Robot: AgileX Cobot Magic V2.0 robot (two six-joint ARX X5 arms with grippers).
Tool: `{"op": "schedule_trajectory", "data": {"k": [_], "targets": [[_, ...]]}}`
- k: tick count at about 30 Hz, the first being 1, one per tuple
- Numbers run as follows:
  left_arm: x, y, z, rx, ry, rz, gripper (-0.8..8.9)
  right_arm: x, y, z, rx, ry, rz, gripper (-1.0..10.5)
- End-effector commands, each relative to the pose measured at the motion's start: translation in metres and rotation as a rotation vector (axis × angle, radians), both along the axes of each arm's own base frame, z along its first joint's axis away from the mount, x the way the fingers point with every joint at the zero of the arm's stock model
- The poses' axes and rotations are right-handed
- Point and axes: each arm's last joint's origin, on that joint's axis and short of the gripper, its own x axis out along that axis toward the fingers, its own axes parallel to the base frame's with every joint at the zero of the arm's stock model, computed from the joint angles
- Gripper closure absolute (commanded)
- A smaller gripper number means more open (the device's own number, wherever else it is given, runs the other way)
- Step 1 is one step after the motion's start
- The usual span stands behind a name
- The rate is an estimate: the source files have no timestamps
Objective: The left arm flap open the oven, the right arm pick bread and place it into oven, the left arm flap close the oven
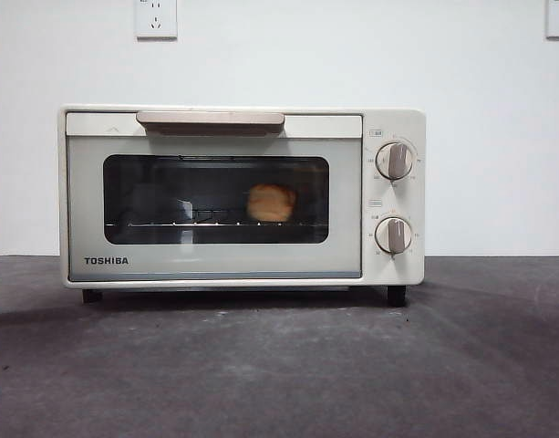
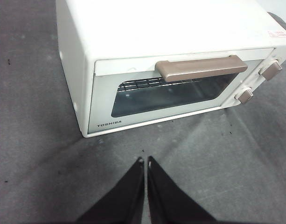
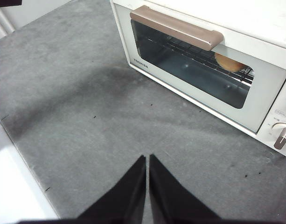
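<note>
You would have found the task all but finished here. The cream-white boxy TOSHIBA toaster oven stood with its glass door shut, and the golden-orange lumpy bread sat inside on the wire rack, right of centre. The left arm's black wedge-fingered gripper and the right gripper both hung above the grey table, clear of the oven, jaws pressed together, holding nothing. By my judgement, nothing was left to do.
</note>
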Motion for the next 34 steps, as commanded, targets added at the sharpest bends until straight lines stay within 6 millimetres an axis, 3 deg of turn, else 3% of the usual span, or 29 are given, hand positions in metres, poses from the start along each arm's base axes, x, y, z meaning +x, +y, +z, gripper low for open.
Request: {"op": "schedule_trajectory", "data": {"k": [1, 8, 15, 22, 34], "targets": [[0.000, 0.000, 0.006, 0.004, -0.024, -0.002, 7.94, 0.000, 0.002, 0.002, 0.009, -0.005, 0.008, 9.4], [-0.006, 0.002, 0.009, 0.013, -0.066, 0.003, 7.94, 0.000, 0.002, 0.002, 0.009, -0.004, 0.009, 9.4], [-0.021, 0.017, 0.013, 0.074, -0.400, 0.202, 7.94, 0.000, 0.002, 0.002, 0.009, -0.005, 0.009, 9.4], [-0.025, 0.027, -0.036, 0.132, -0.623, 0.378, 7.94, 0.000, 0.002, 0.002, 0.009, -0.005, 0.008, 9.4], [-0.019, 0.033, -0.131, 0.214, -0.505, 0.459, 7.94, 0.000, 0.002, 0.002, 0.009, -0.005, 0.008, 9.4]]}}
